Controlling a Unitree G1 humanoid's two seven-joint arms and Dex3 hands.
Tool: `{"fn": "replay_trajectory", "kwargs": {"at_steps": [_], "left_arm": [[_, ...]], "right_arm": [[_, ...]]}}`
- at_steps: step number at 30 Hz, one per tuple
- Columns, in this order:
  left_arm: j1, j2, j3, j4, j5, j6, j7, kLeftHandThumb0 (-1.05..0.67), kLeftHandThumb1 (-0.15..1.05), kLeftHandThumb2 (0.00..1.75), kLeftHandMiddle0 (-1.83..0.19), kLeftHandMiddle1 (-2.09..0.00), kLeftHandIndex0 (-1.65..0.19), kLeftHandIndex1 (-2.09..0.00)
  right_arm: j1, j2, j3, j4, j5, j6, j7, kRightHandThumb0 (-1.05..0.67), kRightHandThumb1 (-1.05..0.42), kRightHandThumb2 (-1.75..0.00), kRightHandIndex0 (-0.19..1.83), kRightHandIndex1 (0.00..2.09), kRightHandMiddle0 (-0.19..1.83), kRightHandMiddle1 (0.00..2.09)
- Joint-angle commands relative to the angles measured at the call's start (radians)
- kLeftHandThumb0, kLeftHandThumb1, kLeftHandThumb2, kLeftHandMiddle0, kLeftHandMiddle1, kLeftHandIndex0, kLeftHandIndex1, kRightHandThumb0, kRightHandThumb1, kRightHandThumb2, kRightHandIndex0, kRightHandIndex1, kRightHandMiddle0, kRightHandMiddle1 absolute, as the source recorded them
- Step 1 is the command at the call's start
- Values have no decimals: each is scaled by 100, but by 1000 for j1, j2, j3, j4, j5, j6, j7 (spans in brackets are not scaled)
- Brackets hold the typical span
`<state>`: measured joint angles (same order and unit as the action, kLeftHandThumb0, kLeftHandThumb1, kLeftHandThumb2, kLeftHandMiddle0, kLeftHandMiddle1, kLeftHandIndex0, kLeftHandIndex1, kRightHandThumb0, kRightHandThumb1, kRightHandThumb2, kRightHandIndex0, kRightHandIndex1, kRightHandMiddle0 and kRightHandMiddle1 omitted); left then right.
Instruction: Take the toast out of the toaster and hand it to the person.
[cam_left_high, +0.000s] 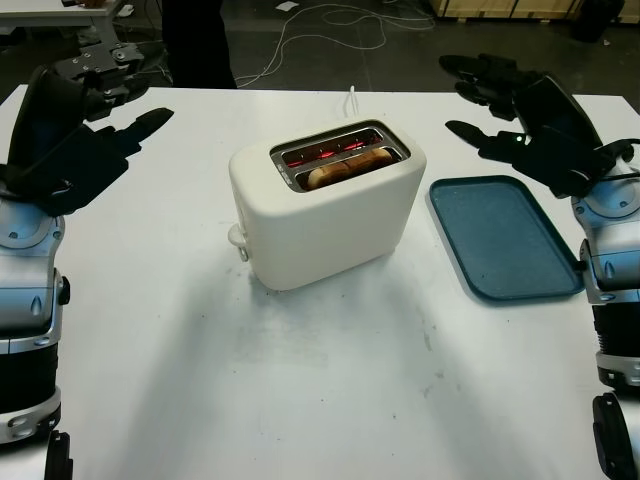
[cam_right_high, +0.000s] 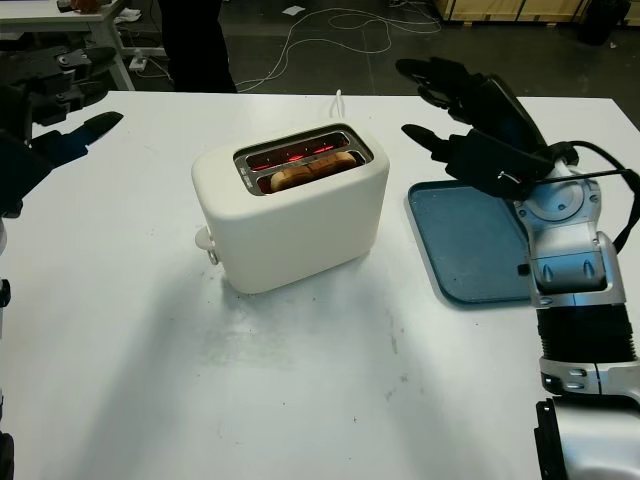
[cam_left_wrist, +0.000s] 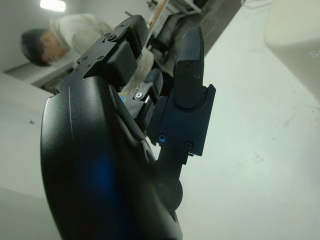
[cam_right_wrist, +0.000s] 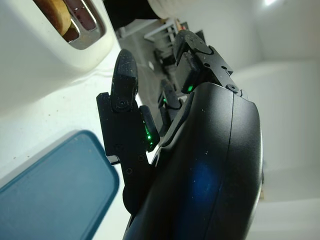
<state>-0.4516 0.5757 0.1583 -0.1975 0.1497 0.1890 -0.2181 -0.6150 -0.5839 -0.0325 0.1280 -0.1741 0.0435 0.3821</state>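
We held both hands empty: left hand (cam_left_high: 75, 130) at nine o'clock, right hand (cam_left_high: 520, 125) at three, flanking the toaster (cam_left_high: 325, 205); toast (cam_left_high: 350, 165) sat in its near slot, presumably awaiting pickup.

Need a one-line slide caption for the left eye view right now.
Toast sits in the glowing toaster, open left hand and right hand raised either side, tray nearby.

A white table (cam_left_high: 300, 400) carries a cream toaster (cam_left_high: 325, 205) beside a blue tray (cam_left_high: 505, 237).
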Motion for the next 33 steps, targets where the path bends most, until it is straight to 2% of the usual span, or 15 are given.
{"fn": "replay_trajectory", "kwargs": {"at_steps": [1, 8, 14, 19, 28, 33], "left_arm": [[-8, 17, -15, 0, 19, -17, -8, -39, 92, 13, -68, -11, -64, -7], [-1, -9, -6, 16, -8, -20, -7, -42, 92, 12, -65, -12, -63, -6], [14, -15, -5, -8, -4, -1, -5, -40, 92, 14, -62, -12, -60, -5], [22, -31, -5, -12, -18, 2, -6, -37, 92, 16, -61, -13, -59, -5], [28, -30, -10, -6, -9, -10, -6, -44, 92, 17, -61, -17, -60, -5], [28, -31, -10, -12, -12, 0, -10, -42, 92, 17, -60, -19, -60, -5]], "right_arm": [[-11, -12, 3, -3, -6, -21, -1, -27, -92, -36, 44, 7, 43, 4], [3, -8, 0, -12, 3, -23, 4, -25, -92, -36, 43, 5, 43, 3], [8, 6, -2, -10, 26, -14, 13, -25, -92, -38, 40, 3, 39, 0], [10, -11, 1, -14, 3, -27, 5, -26, -92, -37, 43, 4, 42, 2], [12, -2, -3, -7, 7, -39, -2, -28, -92, -37, 43, 3, 42, 1], [14, 2, -8, -25, 15, -11, 3, -27, -92, -37, 42, 2, 41, 1]]}}
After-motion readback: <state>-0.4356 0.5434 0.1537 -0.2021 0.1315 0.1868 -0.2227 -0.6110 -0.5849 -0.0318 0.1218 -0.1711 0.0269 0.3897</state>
